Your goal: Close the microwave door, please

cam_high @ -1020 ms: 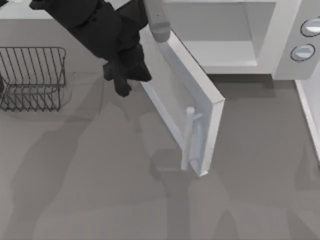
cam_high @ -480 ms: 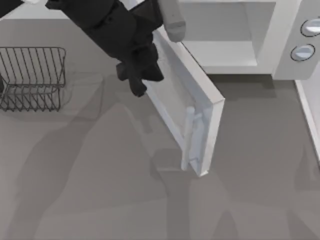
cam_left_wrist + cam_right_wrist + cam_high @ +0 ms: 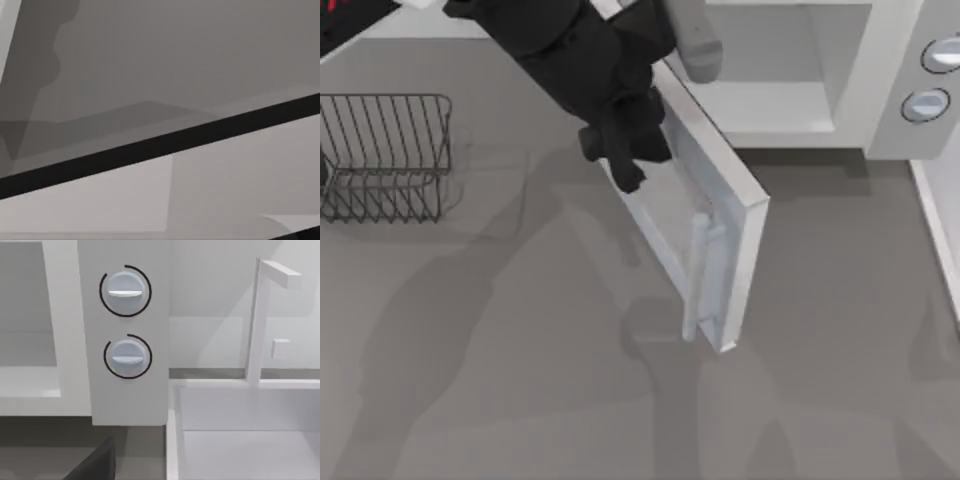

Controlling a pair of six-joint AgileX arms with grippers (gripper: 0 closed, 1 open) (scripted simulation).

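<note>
Top view — left gripper [image 3: 625,165] against microwave door [image 3: 690,215], door ajar.

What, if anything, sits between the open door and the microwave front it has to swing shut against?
Nothing visible does. The microwave door stands ajar, the left gripper on its outer face; the gap to the microwave opening looks clear.

no legible text, seemingly unmarked knobs [image 3: 125,291]

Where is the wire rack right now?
In the top view the wire rack sits at the table's left edge, left of the left pincer and the open microwave door.
</note>
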